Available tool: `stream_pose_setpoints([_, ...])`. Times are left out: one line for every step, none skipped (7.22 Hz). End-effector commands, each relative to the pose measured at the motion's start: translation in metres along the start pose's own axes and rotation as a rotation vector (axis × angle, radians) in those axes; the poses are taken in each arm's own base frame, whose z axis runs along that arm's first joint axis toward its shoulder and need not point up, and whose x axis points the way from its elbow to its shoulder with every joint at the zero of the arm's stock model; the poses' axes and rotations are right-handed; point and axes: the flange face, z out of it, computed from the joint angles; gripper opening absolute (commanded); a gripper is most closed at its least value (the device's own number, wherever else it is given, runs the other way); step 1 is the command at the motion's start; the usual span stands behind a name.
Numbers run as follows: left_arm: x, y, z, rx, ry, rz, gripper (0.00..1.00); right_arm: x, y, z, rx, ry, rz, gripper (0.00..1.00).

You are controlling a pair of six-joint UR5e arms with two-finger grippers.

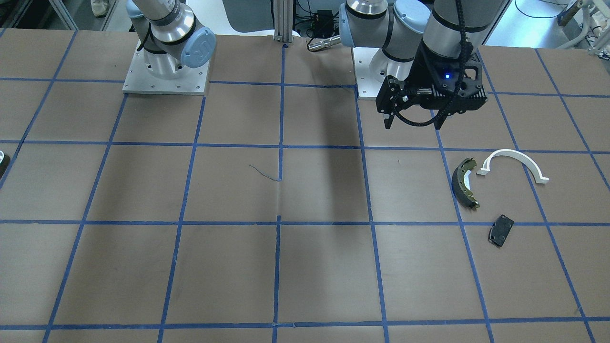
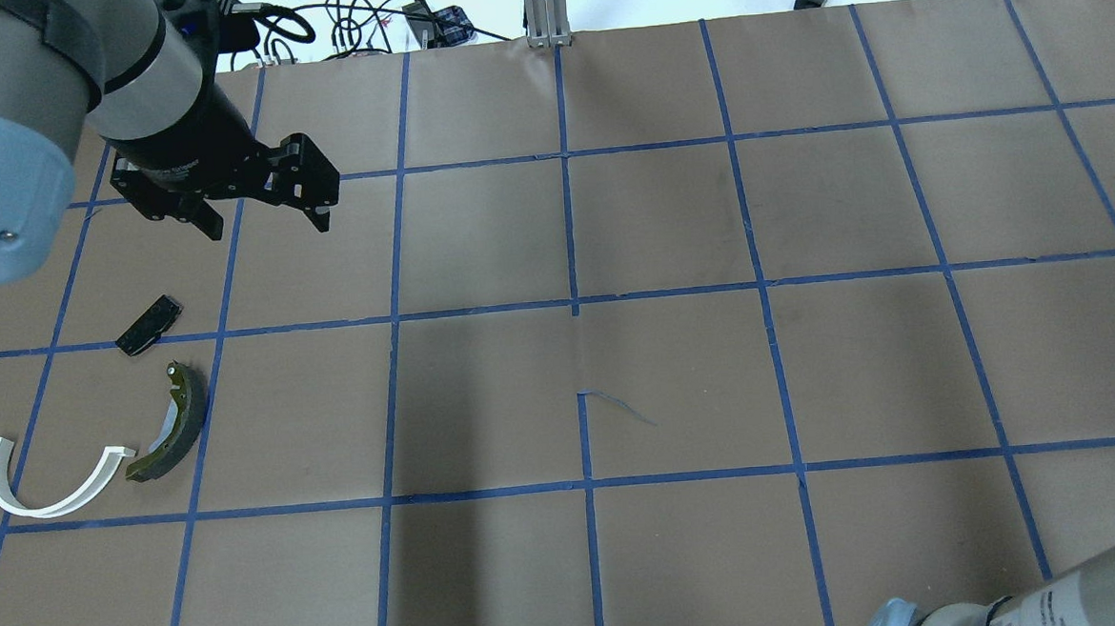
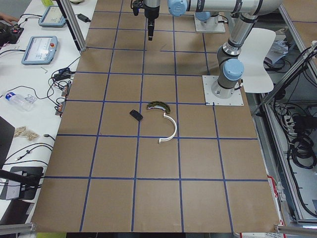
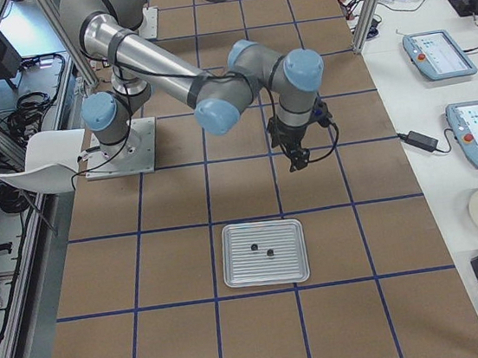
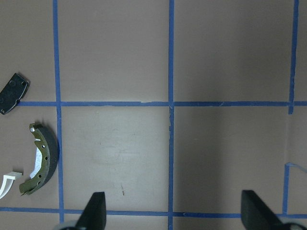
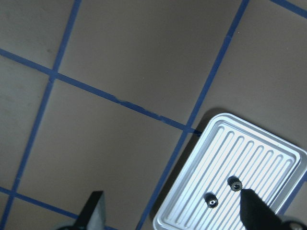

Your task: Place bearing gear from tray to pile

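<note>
Right wrist-mounted view: right gripper (image 6: 170,194) spread wide, holding nothing.

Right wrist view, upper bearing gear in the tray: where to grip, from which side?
Pinch the bearing gear across its toothed rim, straight down from above. It lies flat and low on the ribbed tray floor, leaving little else to hold. Probably turn the open right end effector so its fingers miss the second gear, close but apart.

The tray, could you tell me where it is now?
In the exterior right view, the tray lies at the near end of the table, camera-side of the right gripper.
</note>
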Motion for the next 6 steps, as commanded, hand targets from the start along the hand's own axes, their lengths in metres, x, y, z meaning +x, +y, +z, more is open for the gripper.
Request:
stream_pose_setpoints([-0.001, 0.003, -0.002, -0.007, 0.005, 0.013, 1.0, 0.072, 0.036, 0.083, -0.004, -0.03, -0.043, 1.0])
stream_pose_setpoints([-0.002, 0.004, -0.003, -0.008, -0.004, 0.012, 1.0, 0.091, 0.041, 0.116, 0.008, 0.0, -0.055, 1.0])
stream_pose_setpoints([-0.003, 0.004, -0.004, -0.016, -0.003, 0.012, 1.0, 0.112, 0.052, 0.153, 0.017, 0.02, -0.025, 1.0])
stream_pose_setpoints([-0.003, -0.004, -0.005, -0.017, -0.001, 0.009, 1.0, 0.125, 0.071, 0.187, 0.022, -0.029, 0.01, 1.0])
stream_pose_setpoints([-0.004, -0.011, -0.01, -0.048, -0.005, 0.005, 1.0, 0.129, 0.08, 0.2, 0.036, -0.052, 0.029, 1.0])
stream_pose_setpoints([-0.004, -0.017, -0.015, -0.066, -0.002, 0.006, 1.0, 0.121, 0.081, 0.213, 0.029, -0.08, 0.033, 0.95])
